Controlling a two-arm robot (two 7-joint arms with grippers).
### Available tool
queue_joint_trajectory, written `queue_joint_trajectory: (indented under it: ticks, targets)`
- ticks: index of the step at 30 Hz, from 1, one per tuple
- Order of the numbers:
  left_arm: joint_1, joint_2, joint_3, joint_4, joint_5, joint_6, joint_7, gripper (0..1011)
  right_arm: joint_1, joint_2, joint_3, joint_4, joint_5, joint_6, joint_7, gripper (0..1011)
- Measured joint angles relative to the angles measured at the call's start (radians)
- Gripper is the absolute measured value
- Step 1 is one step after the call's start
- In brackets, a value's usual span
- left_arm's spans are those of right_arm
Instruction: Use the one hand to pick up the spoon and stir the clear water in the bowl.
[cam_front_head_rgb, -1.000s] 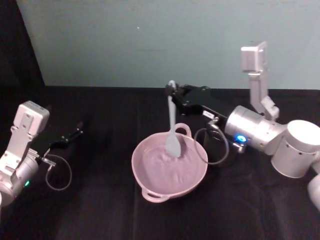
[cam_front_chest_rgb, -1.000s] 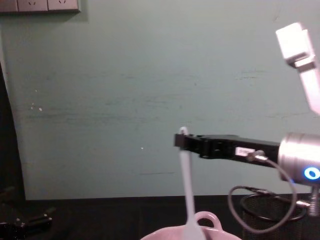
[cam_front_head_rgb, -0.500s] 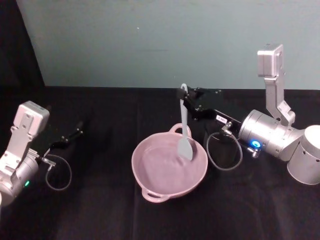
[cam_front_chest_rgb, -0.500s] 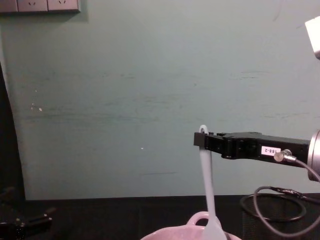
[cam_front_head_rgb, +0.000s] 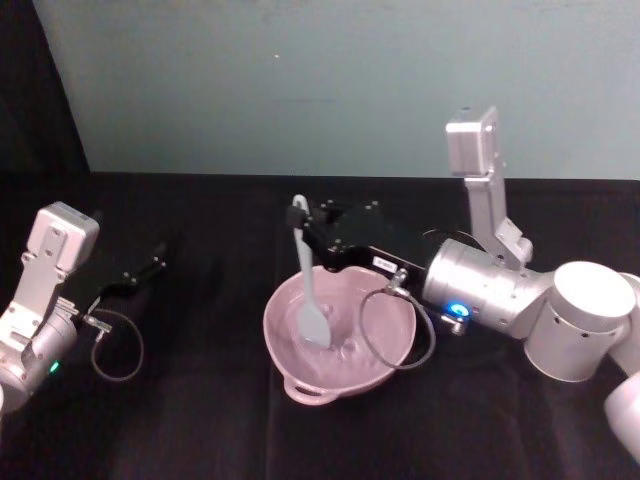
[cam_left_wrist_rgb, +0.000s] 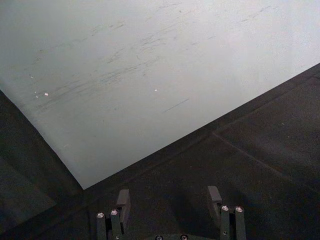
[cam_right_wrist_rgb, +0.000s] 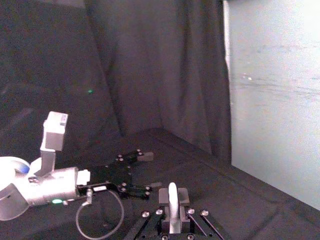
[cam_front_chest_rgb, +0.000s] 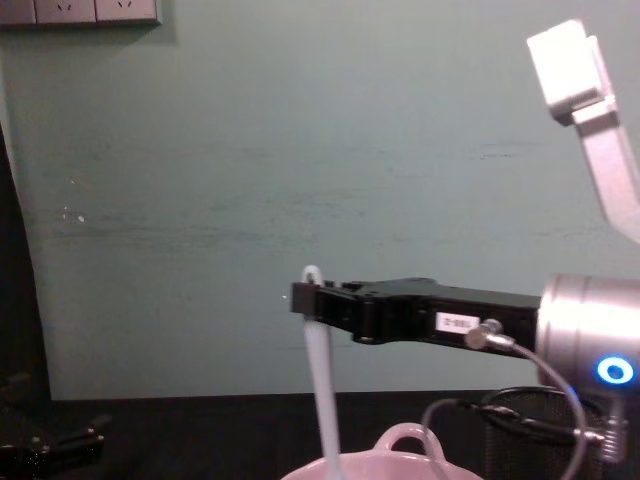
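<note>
My right gripper (cam_front_head_rgb: 305, 222) reaches out over the pale pink bowl (cam_front_head_rgb: 278, 345) and is shut on the top of the white spoon (cam_front_head_rgb: 306, 272). The spoon hangs nearly upright, its flat head down in the water on the bowl's left side. From the chest, the right gripper (cam_front_chest_rgb: 305, 300) comes in from the right, pinching the spoon (cam_front_chest_rgb: 322, 385) above the bowl's loop handle (cam_front_chest_rgb: 405, 440). In the right wrist view the spoon handle (cam_right_wrist_rgb: 172, 200) stands between the fingers. My left gripper (cam_front_head_rgb: 140, 272) is held open just above the table at the left, fingers (cam_left_wrist_rgb: 122, 200) apart.
A black cloth covers the table (cam_front_head_rgb: 200, 420), with a teal wall behind. A black wire-mesh cup (cam_front_chest_rgb: 520, 420) stands behind my right wrist. A grey cable (cam_front_head_rgb: 385, 335) loops from the right wrist over the bowl's right rim.
My right gripper has swung left with the spoon, carrying its head from the right side of the bowl across the water to the left side. The left arm has not moved.
</note>
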Motion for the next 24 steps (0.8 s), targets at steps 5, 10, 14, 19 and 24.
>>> queue_joint_trajectory:
  ticks: [5, 10, 14, 19, 24]
  targets:
    - [0.000, 0.000, 0.000, 0.000, 0.000, 0.000, 0.000, 1005, 0.027, -0.027, -0.017, 0.026, -0.002, 0.000, 0.006, 112]
    - [0.000, 0.000, 0.000, 0.000, 0.000, 0.000, 0.000, 1005, 0.058, -0.051, -0.023, 0.071, -0.007, -0.010, 0.007, 112]
    - [0.000, 0.000, 0.000, 0.000, 0.000, 0.000, 0.000, 1005, 0.085, -0.068, -0.014, 0.124, -0.009, -0.021, 0.005, 112]
    - [0.000, 0.000, 0.000, 0.000, 0.000, 0.000, 0.000, 1005, 0.095, -0.068, 0.009, 0.159, -0.008, -0.032, -0.007, 112]
    - [0.000, 0.000, 0.000, 0.000, 0.000, 0.000, 0.000, 1005, 0.083, -0.047, 0.042, 0.159, 0.000, -0.037, -0.020, 112]
